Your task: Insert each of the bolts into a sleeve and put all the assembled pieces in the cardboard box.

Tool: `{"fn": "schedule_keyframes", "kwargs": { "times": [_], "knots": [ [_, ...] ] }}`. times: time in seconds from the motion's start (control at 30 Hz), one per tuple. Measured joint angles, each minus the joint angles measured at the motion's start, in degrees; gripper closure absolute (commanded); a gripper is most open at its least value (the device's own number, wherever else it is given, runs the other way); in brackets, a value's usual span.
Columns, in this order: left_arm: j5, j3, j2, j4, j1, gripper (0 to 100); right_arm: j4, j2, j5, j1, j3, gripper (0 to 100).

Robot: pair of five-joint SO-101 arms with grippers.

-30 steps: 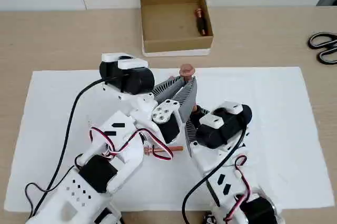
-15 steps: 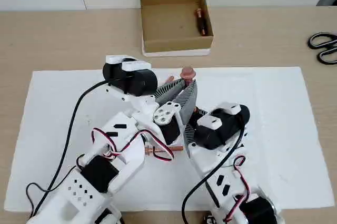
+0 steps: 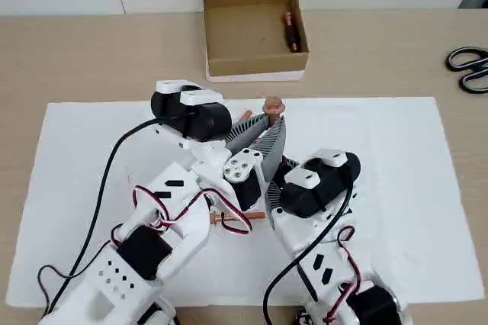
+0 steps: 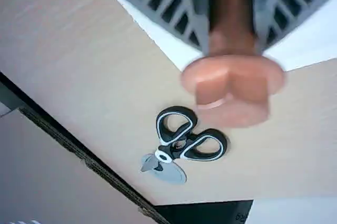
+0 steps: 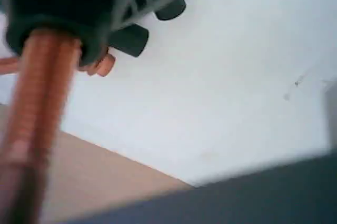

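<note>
The bolt [image 3: 272, 104] is held above the white sheet [image 3: 396, 188], pinched just under its hex head by the left claw [image 4: 231, 24]. Its threaded shaft seems to pass through a dark sleeve [image 5: 47, 24] at the right claw [image 3: 277, 125], whose grip I cannot tell. This looks like the insertion step. Next, probably, seat it and carry it to the cardboard box [image 3: 255, 62], which holds one finished piece [image 3: 290, 30]. A spare bolt [image 3: 238, 217] lies between the arms.

No readable text; faint marks on the dark strip [image 4: 210, 212] are perhaps lettering.
</note>
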Motion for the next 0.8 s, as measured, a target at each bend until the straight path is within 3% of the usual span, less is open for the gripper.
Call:
{"fn": "schedule_keyframes", "kwargs": {
  "times": [0.8],
  "knots": [
    [-1.1,-0.2,-0.6,9.8,1.7,99,0.0,0.1,-0.1,-0.3,0.2,99.5]
  ]
}}
